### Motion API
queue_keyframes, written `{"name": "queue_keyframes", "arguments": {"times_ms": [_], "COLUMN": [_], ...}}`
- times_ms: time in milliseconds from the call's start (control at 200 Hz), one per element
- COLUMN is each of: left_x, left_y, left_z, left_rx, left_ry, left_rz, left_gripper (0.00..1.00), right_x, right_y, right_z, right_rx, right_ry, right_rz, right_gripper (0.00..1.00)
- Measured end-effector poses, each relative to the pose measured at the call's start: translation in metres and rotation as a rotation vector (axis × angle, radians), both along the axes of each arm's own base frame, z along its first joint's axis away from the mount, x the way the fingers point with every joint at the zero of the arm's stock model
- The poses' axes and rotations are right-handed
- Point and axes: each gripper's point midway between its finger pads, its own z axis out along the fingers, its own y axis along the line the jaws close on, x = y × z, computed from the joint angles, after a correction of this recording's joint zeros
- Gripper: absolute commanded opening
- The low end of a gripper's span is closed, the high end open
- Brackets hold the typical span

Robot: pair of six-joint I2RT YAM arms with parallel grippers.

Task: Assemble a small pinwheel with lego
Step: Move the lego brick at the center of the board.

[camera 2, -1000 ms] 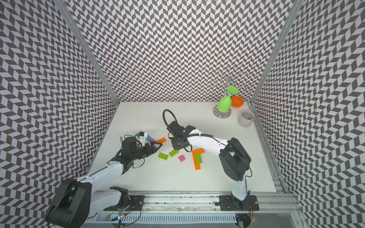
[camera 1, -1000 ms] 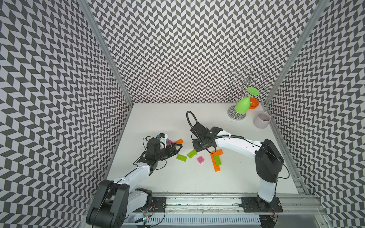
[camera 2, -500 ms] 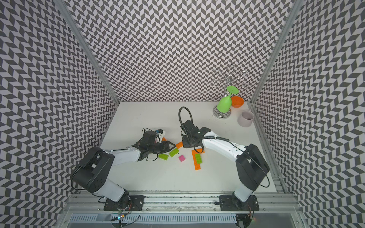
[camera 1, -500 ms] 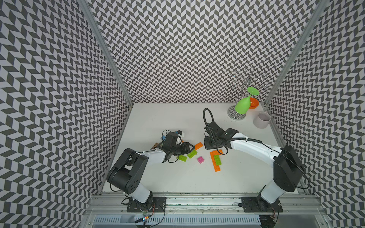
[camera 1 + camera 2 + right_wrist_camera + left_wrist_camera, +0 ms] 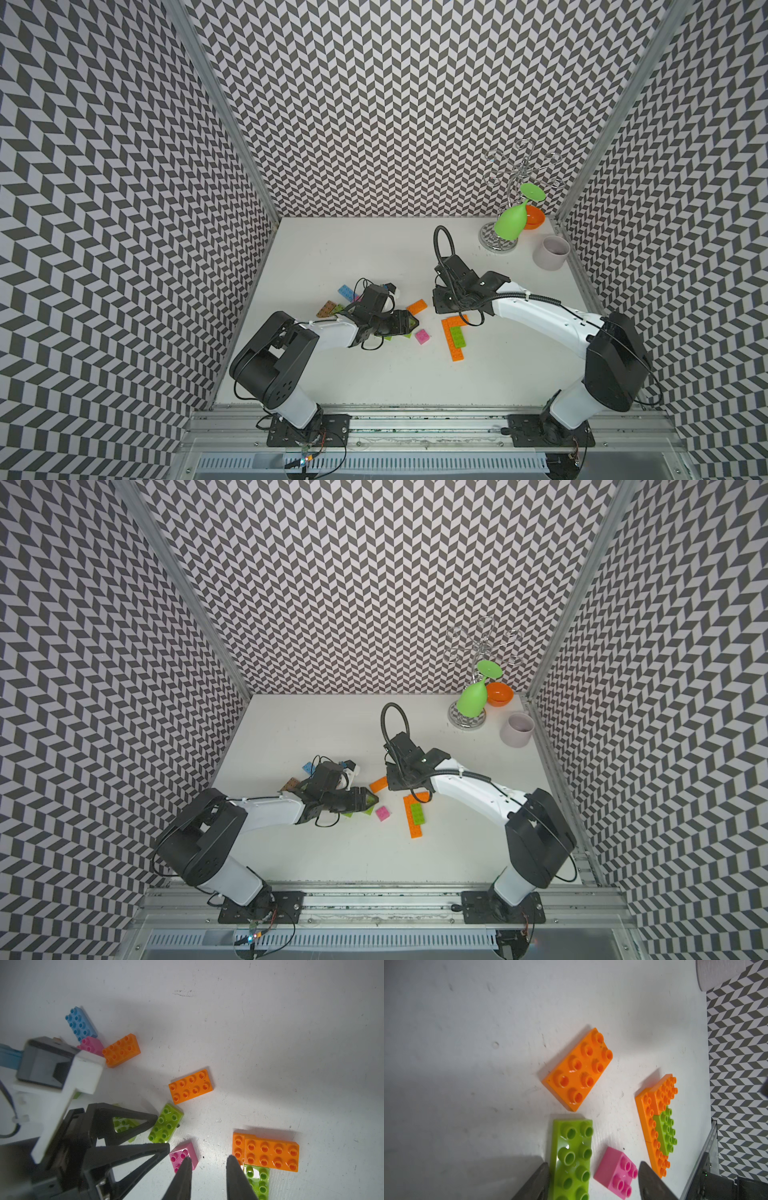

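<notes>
- In a top view, a blue brick (image 5: 345, 291) and a brown brick (image 5: 326, 308) lay loose toward 9 o'clock on the worktop (image 5: 374, 257), with neither tool on them.
- The left tool (image 5: 593, 1164) pointed toward 3 o'clock, low over the worktop. Its jaws were released and wide, grasping nothing. A lime brick (image 5: 573, 1157) lay just inside 1 finger and a pink square (image 5: 615, 1169) just inside the other.
- A loose orange brick (image 5: 578, 1069) lay at about 12 o'clock from the pink square, clear of both tools.
- The right tool (image 5: 208, 1157) hung between the pink square and the part-built pinwheel (image 5: 650, 1118). Its jaws were slightly parted and empty.
- The part-built pinwheel lay flat at 3 o'clock from the pink square. It was orange bricks in an L with 1 lime brick set against them.
- The step in hand looked like fetching the next blade, probably the lime brick, and the build seemed no more than half done.
- The next move called for shifting the left tool until only the lime brick sat between its jaws, then clenching across its short width. Otherwise the pink square could be pinched or shoved along with it.
</notes>
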Motion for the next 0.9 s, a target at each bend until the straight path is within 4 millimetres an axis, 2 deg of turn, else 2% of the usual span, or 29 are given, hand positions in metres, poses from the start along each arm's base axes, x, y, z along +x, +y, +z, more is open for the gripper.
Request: {"name": "queue_keyframes", "arguments": {"times_ms": [135, 285, 391, 491, 571, 611, 741, 901], "left_x": [-0.015, -0.020, -0.013, 0.000, 0.012, 0.016, 0.025, 0.024], "left_y": [-0.010, -0.011, -0.006, 0.009, 0.031, 0.043, 0.075, 0.083], "left_z": [0.000, 0.002, 0.025, 0.060, 0.085, 0.091, 0.096, 0.091], "left_rx": [-0.009, -0.020, -0.059, -0.123, -0.169, -0.182, -0.187, -0.179], "left_ry": [0.021, 0.031, -0.017, -0.101, -0.171, -0.192, -0.221, -0.207], "left_rz": [-0.029, -0.029, 0.001, 0.060, 0.135, 0.168, 0.259, 0.275], "left_gripper": [0.65, 0.65, 0.65, 0.65, 0.66, 0.66, 0.66, 0.66], "right_x": [0.000, -0.001, -0.009, -0.027, -0.042, -0.049, -0.065, -0.074], "right_y": [-0.005, -0.004, 0.005, 0.024, 0.041, 0.048, 0.067, 0.070], "right_z": [-0.002, -0.001, -0.003, -0.005, -0.004, -0.004, -0.011, -0.035], "right_rx": [0.002, 0.014, 0.034, 0.055, 0.080, 0.092, 0.126, 0.116], "right_ry": [0.004, 0.008, 0.021, 0.043, 0.057, 0.066, 0.112, 0.186], "right_rz": [-0.016, -0.015, 0.003, 0.049, 0.087, 0.103, 0.141, 0.149], "right_gripper": [0.29, 0.27, 0.27, 0.26, 0.25, 0.24, 0.23, 0.23]}}
